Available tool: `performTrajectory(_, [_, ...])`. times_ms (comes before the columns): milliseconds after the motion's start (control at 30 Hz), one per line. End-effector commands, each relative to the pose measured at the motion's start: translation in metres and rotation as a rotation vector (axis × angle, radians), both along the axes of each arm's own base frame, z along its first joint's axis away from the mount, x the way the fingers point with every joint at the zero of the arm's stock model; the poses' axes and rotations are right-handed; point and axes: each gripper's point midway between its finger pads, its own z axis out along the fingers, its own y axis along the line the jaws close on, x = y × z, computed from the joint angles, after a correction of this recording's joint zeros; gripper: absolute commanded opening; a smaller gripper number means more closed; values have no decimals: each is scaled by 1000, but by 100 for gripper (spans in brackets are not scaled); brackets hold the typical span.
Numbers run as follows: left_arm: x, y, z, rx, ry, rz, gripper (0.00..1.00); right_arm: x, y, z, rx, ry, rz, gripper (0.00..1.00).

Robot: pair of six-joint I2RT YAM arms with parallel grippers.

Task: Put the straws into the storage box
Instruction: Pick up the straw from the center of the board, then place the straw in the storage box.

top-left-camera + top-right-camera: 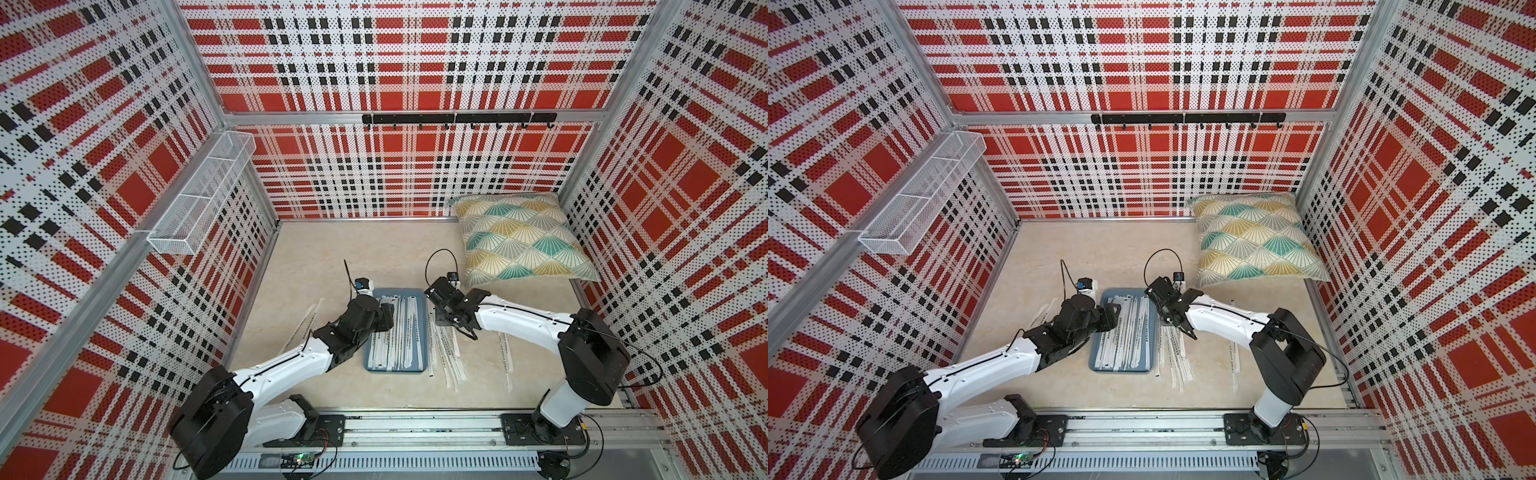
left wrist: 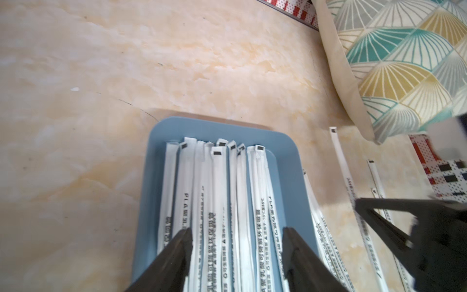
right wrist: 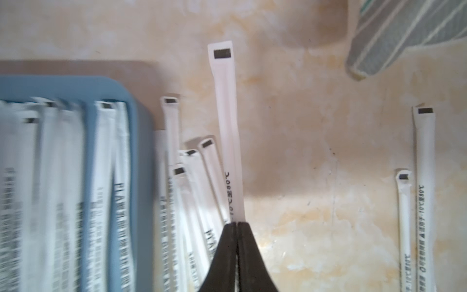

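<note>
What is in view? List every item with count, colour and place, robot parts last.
shallow plastic tray: one, slate-blue, centre of beige table
paper-wrapped straws in tray: many, white with black print, lengthwise inside
loose wrapped straws: several, white, on table both sides of tray
wire-mesh basket: one, white, left wall
fan-patterned pillow: one, teal-yellow-cream, far right corner
hook rail: one, black, back wall
left pincer: one, black, open over tray
right pincer: one, black, shut on held straw beside tray

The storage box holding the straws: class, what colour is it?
The storage box is plain slate blue, clearest in the left wrist view.
</note>
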Motion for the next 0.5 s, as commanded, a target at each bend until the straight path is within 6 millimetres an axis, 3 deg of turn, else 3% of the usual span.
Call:
performTrajectory(0, [0, 15, -2, 21, 9, 31, 62, -8, 31, 25, 94, -37, -18, 11])
performTrajectory(100, [-1, 22, 0, 24, -1, 47, 63, -14, 63, 29, 136, -61, -23, 10])
performTrajectory(200, [-4, 23, -1, 7, 1, 41, 63, -13, 82, 17, 164, -55, -40, 10])
performTrajectory(467, [-6, 19, -10, 14, 19, -4, 63, -21, 101, -35, 181, 43, -74, 10])
